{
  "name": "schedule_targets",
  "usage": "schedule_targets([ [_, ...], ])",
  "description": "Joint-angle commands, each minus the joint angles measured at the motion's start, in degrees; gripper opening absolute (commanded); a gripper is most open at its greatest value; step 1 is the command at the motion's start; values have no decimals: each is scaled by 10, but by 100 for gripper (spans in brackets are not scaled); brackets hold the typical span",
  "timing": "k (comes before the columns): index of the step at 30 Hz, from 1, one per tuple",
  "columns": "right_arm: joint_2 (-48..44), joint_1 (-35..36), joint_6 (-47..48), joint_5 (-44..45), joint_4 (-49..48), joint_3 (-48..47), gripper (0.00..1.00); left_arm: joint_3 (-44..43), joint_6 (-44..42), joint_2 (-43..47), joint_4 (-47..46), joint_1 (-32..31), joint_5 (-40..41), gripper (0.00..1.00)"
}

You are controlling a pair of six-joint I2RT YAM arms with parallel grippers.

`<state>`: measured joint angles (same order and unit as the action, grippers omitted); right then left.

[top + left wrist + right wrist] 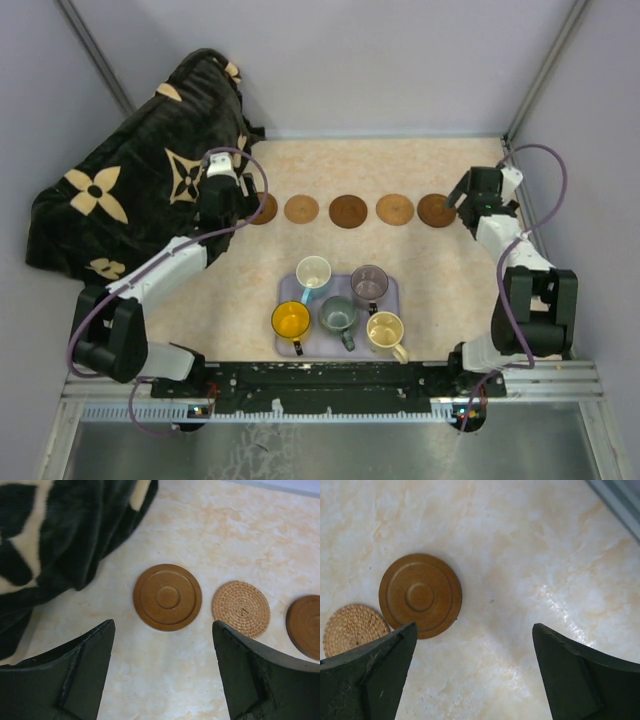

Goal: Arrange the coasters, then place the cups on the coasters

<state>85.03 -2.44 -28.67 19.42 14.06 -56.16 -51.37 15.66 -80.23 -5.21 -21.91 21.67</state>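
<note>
Several round brown coasters lie in a row across the table, from the leftmost wooden coaster (262, 209) to the rightmost wooden coaster (436, 210). My left gripper (238, 203) hovers open just near of the leftmost wooden coaster (167, 597), with a woven coaster (241, 608) beside it. My right gripper (464, 196) stands open next to the rightmost wooden coaster (420, 596), holding nothing. Both the left gripper (163, 630) and the right gripper (475, 625) hold nothing between their fingers. The cups stand on the lavender tray (391, 300): yellow-orange cup (291, 320), white cup (313, 272), grey-green cup (338, 315), cream cup (385, 330), purple cup (369, 284).
A black blanket with cream flower shapes (130, 190) is heaped at the back left, reaching close to the leftmost coaster. Grey walls close in the table at the back and on both sides.
</note>
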Motion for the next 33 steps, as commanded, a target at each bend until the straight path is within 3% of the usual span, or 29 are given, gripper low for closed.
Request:
schedule_targets([
  [1, -54, -33, -25, -17, -62, 4, 99, 25, 5, 34, -15, 4, 93, 86],
  [12, -76, -35, 23, -29, -60, 4, 98, 47, 6, 81, 26, 8, 116, 88],
  [18, -89, -34, 32, -42, -48, 21, 63, 82, 15, 115, 34, 10, 113, 89],
  [25, -28, -34, 35, -140, -9, 23, 29, 89, 38, 106, 50, 10, 88, 89],
  [28, -7, -34, 36, -178, -19, 38, 21, 98, 55, 109, 59, 10, 80, 89],
  [33, 30, -27, 41, -200, -37, 44, 18, 116, 73, 119, 62, 10, 67, 88],
])
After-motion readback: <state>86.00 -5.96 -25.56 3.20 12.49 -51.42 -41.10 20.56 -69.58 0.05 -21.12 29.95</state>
